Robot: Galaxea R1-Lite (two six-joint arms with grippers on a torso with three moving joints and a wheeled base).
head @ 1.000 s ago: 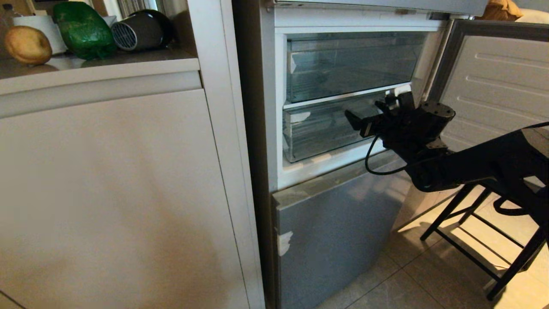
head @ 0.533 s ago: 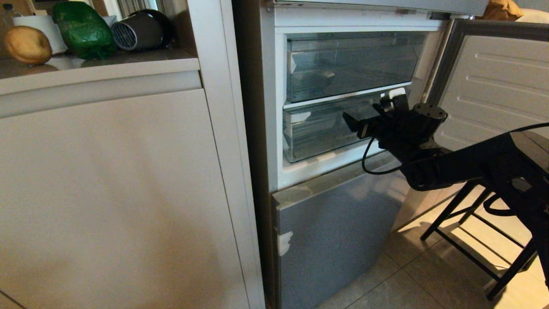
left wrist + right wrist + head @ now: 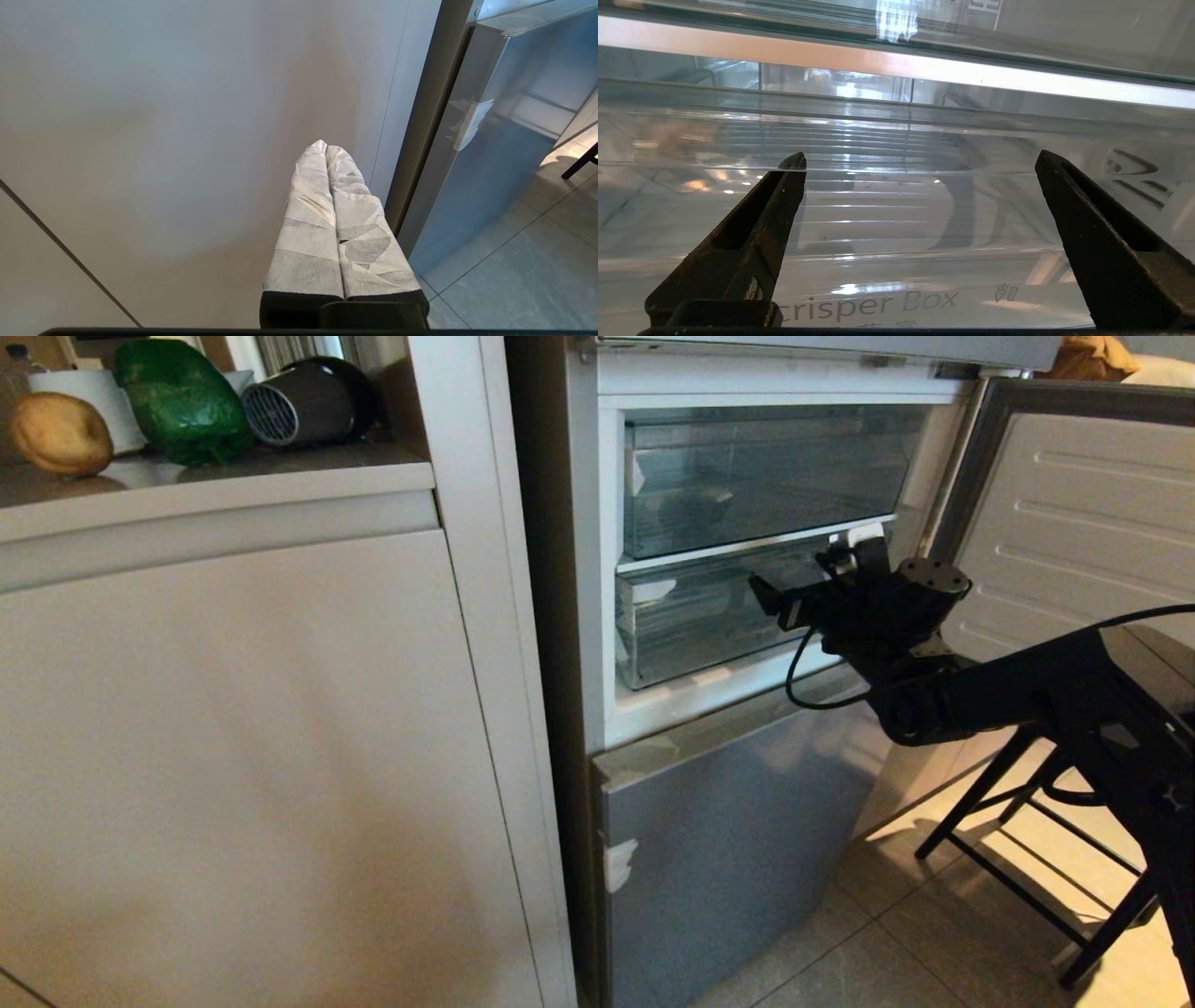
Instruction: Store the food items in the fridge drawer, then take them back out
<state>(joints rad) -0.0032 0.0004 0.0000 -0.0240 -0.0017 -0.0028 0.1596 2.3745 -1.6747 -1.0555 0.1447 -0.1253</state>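
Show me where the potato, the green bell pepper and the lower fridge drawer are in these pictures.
potato point(image 3: 62, 433), head view, middle of its tan skin.
green bell pepper point(image 3: 179, 399), head view, its glossy side.
lower fridge drawer point(image 3: 695, 621), head view, its clear front wall.

The left pincer point(image 3: 327, 151), its two white-wrapped fingers point(image 3: 308, 224) pressed together, points at a plain beige cabinet door point(image 3: 163, 140). Beside it stands the silver-grey fridge front point(image 3: 481, 177), above a grey tiled floor point(image 3: 514, 280).
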